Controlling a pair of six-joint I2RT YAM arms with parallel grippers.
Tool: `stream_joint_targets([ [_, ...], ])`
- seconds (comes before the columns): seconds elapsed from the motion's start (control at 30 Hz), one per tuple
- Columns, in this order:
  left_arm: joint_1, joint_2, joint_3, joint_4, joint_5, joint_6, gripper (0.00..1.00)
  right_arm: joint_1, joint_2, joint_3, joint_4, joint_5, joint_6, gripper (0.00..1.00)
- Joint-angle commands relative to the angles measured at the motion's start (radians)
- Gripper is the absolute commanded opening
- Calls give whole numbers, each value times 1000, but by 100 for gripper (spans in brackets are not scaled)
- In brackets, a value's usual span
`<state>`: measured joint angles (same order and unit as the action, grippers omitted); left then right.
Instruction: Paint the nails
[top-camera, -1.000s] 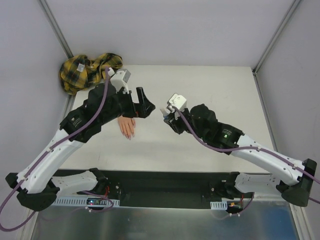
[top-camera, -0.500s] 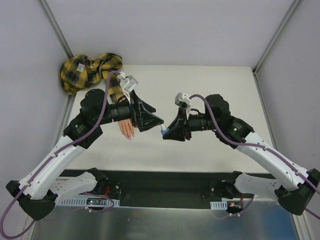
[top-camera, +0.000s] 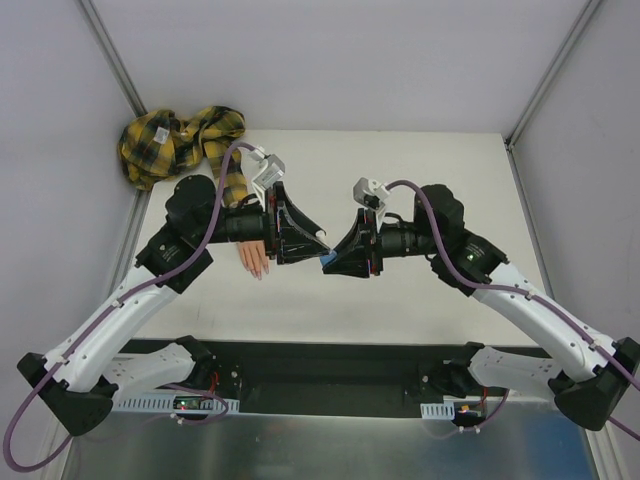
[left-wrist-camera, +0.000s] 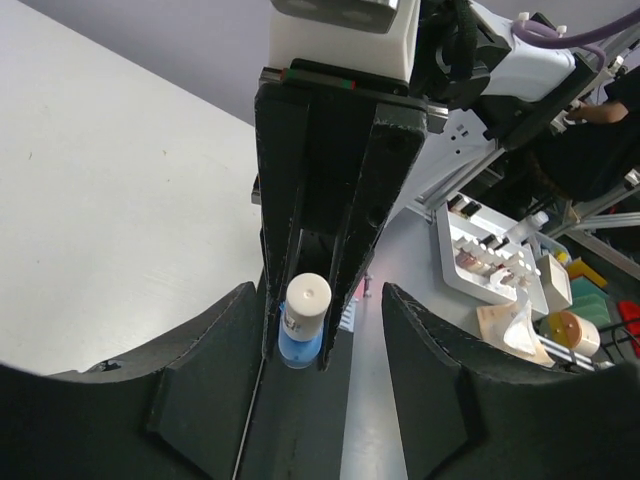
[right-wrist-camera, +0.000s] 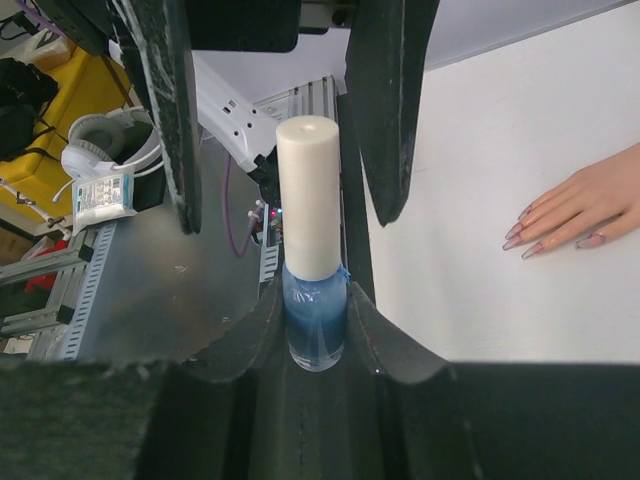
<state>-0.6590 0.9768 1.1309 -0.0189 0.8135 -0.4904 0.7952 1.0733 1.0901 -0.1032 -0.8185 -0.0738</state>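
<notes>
My right gripper is shut on the small blue bottle, whose white cap points at the left gripper. In the right wrist view the left gripper's fingers stand on either side of the cap, with a gap on at least one side. Above the table's middle, the left gripper meets the right gripper tip to tip. The flesh-coloured mannequin hand lies flat on the table under the left arm. Its pinkish nails point toward the near edge. The left wrist view shows the bottle between the right gripper's fingers.
The yellow-black plaid sleeve is bunched at the far left corner of the table. A black rail runs along the near edge by the arm bases. White walls and slanted frame posts close in the table.
Both arms have swung their grippers toward each other. The left gripper has come up to the bottle's cap and its jaws have narrowed. The right gripper kept hold of the bottle.
</notes>
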Motion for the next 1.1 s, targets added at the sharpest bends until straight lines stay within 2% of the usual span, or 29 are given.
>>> stream_joint_targets([
  [0.0, 10, 19, 20, 54, 58, -11, 47, -7, 5, 45, 92, -22, 20, 0],
  [0.1, 12, 34, 39, 40, 43, -11, 32, -7, 1, 47, 94, 10, 17, 0],
  [0.17, 10, 51, 56, -25, 3, 1, 0, -4, -10, 34, 80, 123, 12, 0],
  [0.2, 10, 57, 81, -64, -51, 1, 0, 5, -22, 36, 53, 207, 3, 0],
  [0.23, 10, 60, 95, -120, -221, 0, 0, 54, -26, 51, -32, 486, -16, 0],
  [0.3, 7, 56, 119, -269, -433, -19, 0, 181, -29, 74, -116, 948, -111, 0],
  [0.33, -1, 50, 119, -301, -603, -60, 0, 314, -20, 77, -131, 1307, -142, 0],
  [0.4, -23, 37, 110, -349, -722, -83, 0, 399, -4, 99, -138, 1522, -204, 0],
  [0.43, -43, 33, 112, -364, -835, -108, 0, 442, 16, 103, -138, 1605, -221, 0],
  [0.47, -82, 33, 124, -381, -874, -118, 0, 458, 28, 125, -151, 1640, -233, 0],
  [0.6, -117, 34, 164, -427, -945, -201, 0, 483, 60, 125, -124, 1622, -253, 0],
  [0.7, -114, 39, 181, -438, -904, -240, 0, 481, 62, 108, -98, 1477, -268, 0],
  [0.73, -117, 40, 184, -438, -886, -241, 0, 478, 54, 100, -80, 1373, -276, 0],
  [0.77, -117, 40, 188, -440, -866, -238, 9, 478, 48, 96, -76, 1322, -280, 0],
  [0.8, -116, 33, 188, -438, -828, -217, 31, 475, 37, 93, -78, 1284, -279, 0],
  [0.87, -113, 14, 184, -435, -817, -174, 59, 441, 28, 108, -130, 1089, -244, 0],
  [0.9, -113, -15, 176, -426, -779, -124, 81, 411, 16, 113, -147, 1022, -229, 0],
  [0.93, -113, -33, 161, -403, -754, -90, 87, 397, 10, 111, -162, 872, -213, 0],
  [1.07, -84, -115, 63, -264, -576, -4, 89, 331, 22, 175, -246, 632, -157, 0],
])
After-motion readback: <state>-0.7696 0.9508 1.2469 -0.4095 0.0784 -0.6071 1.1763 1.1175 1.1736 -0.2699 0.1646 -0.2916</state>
